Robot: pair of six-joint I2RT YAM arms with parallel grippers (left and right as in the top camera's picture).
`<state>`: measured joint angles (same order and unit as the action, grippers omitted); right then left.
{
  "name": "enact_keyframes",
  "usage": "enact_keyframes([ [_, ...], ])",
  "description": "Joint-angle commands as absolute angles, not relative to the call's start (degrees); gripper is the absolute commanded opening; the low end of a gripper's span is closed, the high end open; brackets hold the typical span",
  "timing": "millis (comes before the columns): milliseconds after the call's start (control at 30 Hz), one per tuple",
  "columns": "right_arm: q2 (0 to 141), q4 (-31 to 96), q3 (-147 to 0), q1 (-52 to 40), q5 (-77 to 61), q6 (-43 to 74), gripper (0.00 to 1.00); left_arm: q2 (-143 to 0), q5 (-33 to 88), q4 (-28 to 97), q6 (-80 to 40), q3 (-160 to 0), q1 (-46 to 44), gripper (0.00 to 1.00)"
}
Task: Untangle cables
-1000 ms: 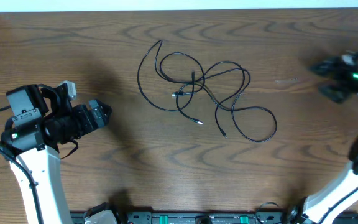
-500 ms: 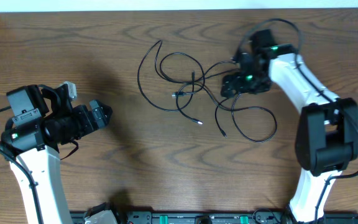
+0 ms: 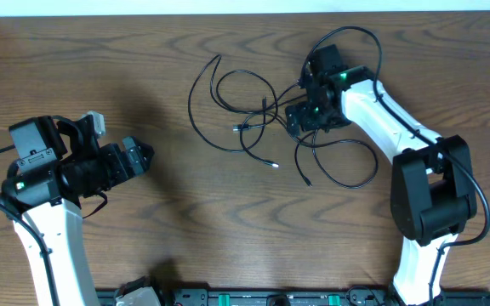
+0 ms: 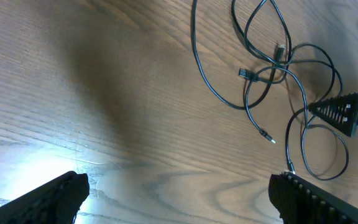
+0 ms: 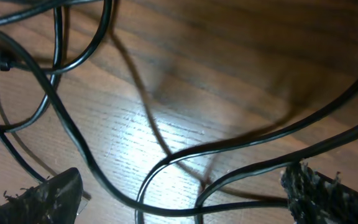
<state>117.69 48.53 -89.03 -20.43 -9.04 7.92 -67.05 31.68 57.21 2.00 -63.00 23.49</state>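
Fingers (image 5: 45, 198) of the right gripper (image 3: 301, 116) are spread wide and set low over the black cables (image 3: 253, 106), which lie tangled in the upper middle of the overhead frame. Several strands are seen running between the tips, none pinched yet. One strand only should be taken, and the closing made slowly so that a second is not caught. A gentle pull toward the right edge is judged best. At the left of the table (image 3: 228, 238), the left gripper (image 3: 141, 155) is held wide too, empty, well apart from the tangle.
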Motion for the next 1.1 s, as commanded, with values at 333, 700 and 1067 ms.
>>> enact_keyframes([
  [333,116.4,47.3,-79.8,-24.4,-8.5,8.0,0.99,-66.5,32.6,57.5,3.2,-63.8,23.7,0.98],
  [700,116.4,40.6,-72.5,-24.3,-8.5,7.4,0.91,-66.5,32.6,57.5,3.2,-63.8,23.7,0.98],
  [1067,116.4,39.3,-72.4,-24.3,-8.5,7.7,0.17,-66.5,32.6,57.6,3.2,-63.8,23.7,0.98],
])
